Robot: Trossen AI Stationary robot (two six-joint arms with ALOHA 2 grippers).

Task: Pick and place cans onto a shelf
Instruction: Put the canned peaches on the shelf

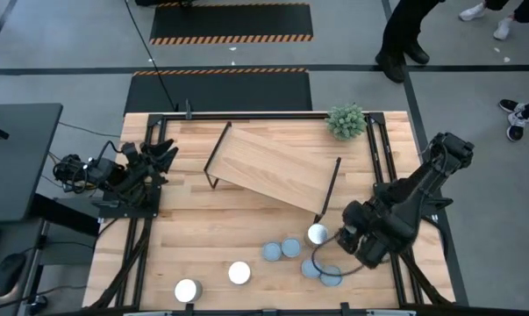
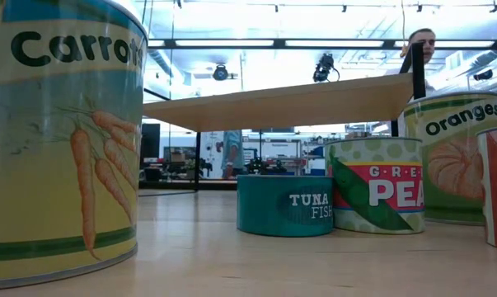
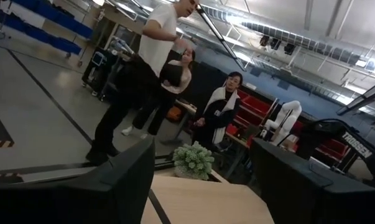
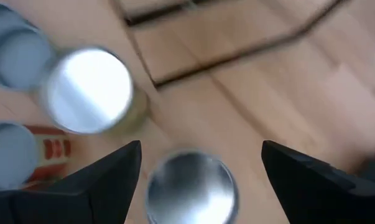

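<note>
R gripper (image 4: pixel 196 165) spread wide, empty, over silver-top can (image 4: pixel 190 186); L gripper (image 3: pixel 199 180) parked, fingers apart

Grey floor (image 1: pixel 62 53) with hazard-striped mats (image 1: pixel 231 22); people (image 3: pixel 143 74) stand beneath ceiling lights (image 2: pixel 223 43).

Carrots can (image 2: pixel 63 140) yellow w/ orange carrots; tuna can (image 2: pixel 285 205) teal

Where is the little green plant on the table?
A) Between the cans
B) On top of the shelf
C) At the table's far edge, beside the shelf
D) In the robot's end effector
C: the high view shows the plant at the table's far edge, just off the shelf, away from the cans.
</note>
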